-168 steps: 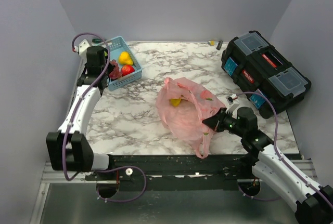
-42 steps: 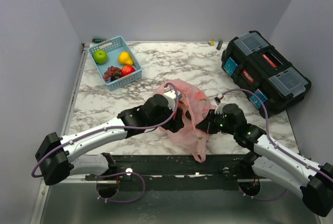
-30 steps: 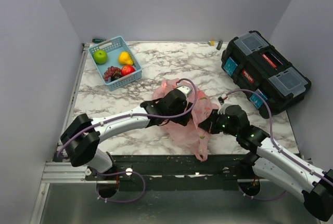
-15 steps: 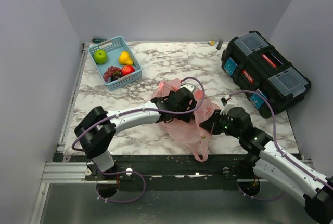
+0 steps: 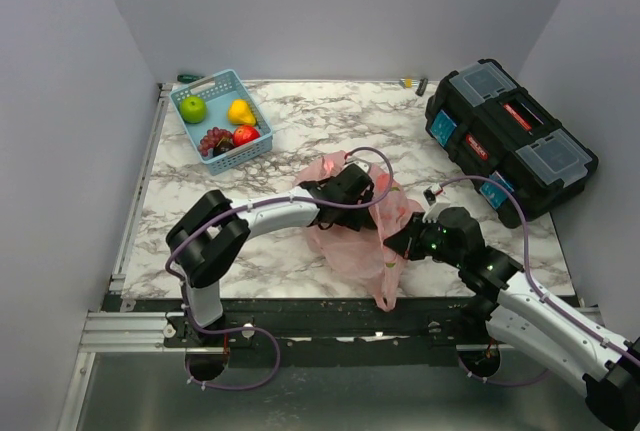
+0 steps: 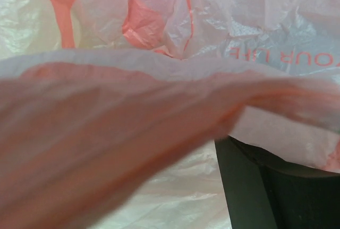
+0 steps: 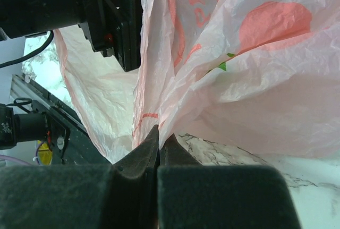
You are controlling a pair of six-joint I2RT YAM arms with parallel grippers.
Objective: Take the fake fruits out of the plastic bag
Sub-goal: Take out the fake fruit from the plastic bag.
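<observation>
bag (image 5: 365,236) on bench (image 5: 330,121), front-centre | right tool (image 7: 158,136) pinched shut on bag film | left tool (image 5: 352,191) buried in bag mouth, jaw state unreadable | no fruits visible inside, some fruits (image 5: 240,111) in basket (image 5: 215,81) | risk: film snagging left tool, grabbing plastic not fruit; thin pinch slipping, mouth collapsing

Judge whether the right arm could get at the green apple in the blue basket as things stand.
Probably not. The right arm's fingers are shut on the pink bag, and the green apple lies in the blue basket at the far left corner, beyond the bag and the left arm.
</observation>
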